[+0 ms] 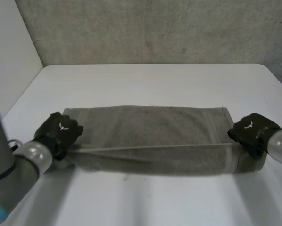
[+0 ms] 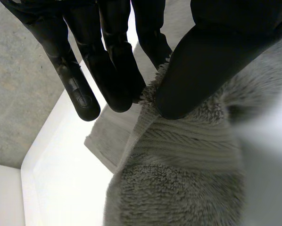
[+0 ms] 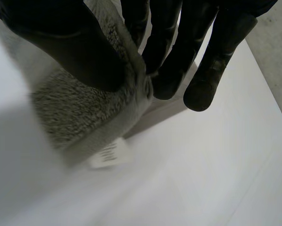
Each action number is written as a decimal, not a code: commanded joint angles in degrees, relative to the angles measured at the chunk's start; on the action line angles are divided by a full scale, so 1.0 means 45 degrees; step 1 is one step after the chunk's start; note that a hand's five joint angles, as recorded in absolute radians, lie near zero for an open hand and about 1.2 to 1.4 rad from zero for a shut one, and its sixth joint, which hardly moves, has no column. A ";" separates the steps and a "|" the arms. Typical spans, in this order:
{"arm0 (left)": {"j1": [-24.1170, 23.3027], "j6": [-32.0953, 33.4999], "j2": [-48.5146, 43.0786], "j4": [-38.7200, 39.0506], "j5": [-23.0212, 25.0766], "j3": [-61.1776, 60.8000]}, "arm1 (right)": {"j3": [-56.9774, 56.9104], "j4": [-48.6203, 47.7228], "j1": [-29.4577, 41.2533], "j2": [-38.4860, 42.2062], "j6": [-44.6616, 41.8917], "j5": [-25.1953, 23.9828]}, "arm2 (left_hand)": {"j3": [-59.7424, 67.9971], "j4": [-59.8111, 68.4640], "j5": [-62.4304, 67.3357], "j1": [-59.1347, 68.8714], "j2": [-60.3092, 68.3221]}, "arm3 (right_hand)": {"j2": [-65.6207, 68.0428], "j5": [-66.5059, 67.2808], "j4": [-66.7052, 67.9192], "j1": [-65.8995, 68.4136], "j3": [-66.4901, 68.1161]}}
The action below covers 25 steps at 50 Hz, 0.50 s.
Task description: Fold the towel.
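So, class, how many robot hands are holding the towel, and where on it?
2. The left hand pinches the towel at its left end; the right hand pinches its right end.

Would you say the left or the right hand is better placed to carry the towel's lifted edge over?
Neither clearly: the left hand and right hand each pinch one end of the towel, so both should probably move together.

Black left hand [image 1: 56, 134], right hand [image 1: 252, 132], white emblems [image 1: 62, 125]; grey arms [image 1: 23, 167].
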 commanded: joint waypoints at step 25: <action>-0.0333 0.0069 -0.9601 0.0810 -0.0169 1.1418 | -1.0320 -0.2607 0.1810 0.8860 0.1597 0.1866 | 0.2276 0.2249 0.2472 0.2567 0.2269 | 0.0839 0.0657 0.0721 0.0800 0.0807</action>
